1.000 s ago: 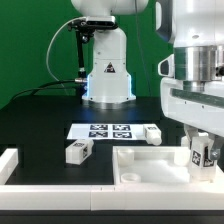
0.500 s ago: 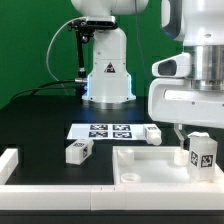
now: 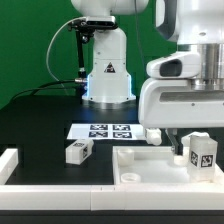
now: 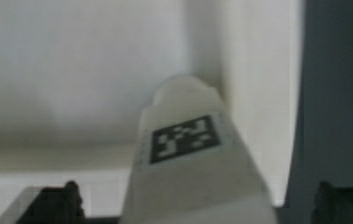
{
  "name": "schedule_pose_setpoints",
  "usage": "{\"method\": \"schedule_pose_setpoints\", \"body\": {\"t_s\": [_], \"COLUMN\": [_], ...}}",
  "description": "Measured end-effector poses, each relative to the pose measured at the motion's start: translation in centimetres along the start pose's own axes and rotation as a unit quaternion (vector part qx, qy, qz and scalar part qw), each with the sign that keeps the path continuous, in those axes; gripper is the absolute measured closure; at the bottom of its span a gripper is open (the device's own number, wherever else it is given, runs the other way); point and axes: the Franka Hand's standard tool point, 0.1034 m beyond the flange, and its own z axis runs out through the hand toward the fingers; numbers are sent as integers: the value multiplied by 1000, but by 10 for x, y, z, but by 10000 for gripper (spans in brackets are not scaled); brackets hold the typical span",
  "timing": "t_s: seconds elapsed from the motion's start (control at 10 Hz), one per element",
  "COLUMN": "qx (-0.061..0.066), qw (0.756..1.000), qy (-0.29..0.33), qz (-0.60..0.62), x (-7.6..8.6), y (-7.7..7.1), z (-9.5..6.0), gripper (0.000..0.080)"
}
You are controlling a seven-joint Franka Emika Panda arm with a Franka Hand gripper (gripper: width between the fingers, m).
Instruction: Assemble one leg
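A black table [image 3: 40, 120] is seen in front of a green backdrop [image 3: 30, 40], with the arm's white base [image 3: 108, 72] standing at the far side. The arm's large white wrist housing [image 3: 185, 95] fills the exterior view's right and hangs low over a big white tray-like panel [image 3: 140, 165], which lies at the near edge on that same side. A flat marker board [image 3: 110, 131] with several square tags is laid on the table between the base and the panel. A white block [image 3: 8, 165] is partly seen at the near edge on the exterior view's left. The gripper [image 3: 200, 160] is seen under the housing, over the panel's right part. One leg [image 3: 203, 154], white with a black-and-white tag facing the camera, is seen upright between the fingers; in the wrist view the same leg [image 4: 194, 165] is seen running up between the two dark fingertips [image 4: 52, 203], but the fingers are fully open, so it is not clamped. Its lower end touches the panel. A second leg [image 3: 79, 151] lies on the table just left of the panel, near the marker board, and a third leg [image 3: 153, 135] lies at the panel's far edge, beside the board's right end.
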Motion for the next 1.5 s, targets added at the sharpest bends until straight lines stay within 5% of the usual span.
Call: {"method": "schedule_pose_setpoints", "body": {"t_s": [0.1,0.3,0.7,0.9,1.1,1.2,1.3,1.5], "qx": [0,1,-1,-7,-4,6,30,31], "qw": [1000,999,966,916,828,767,701,693], "qy": [0,0,17,13,0,2,0,-2], "qz": [19,54,256,402,560,642,713,720], "x": [0,0,0,-2,-2,-1,-3,-3], "y": [1,0,1,2,0,-1,2,2], "z": [0,0,2,1,2,2,3,3], "gripper": [186,489,517,517,517,515,515,505]}}
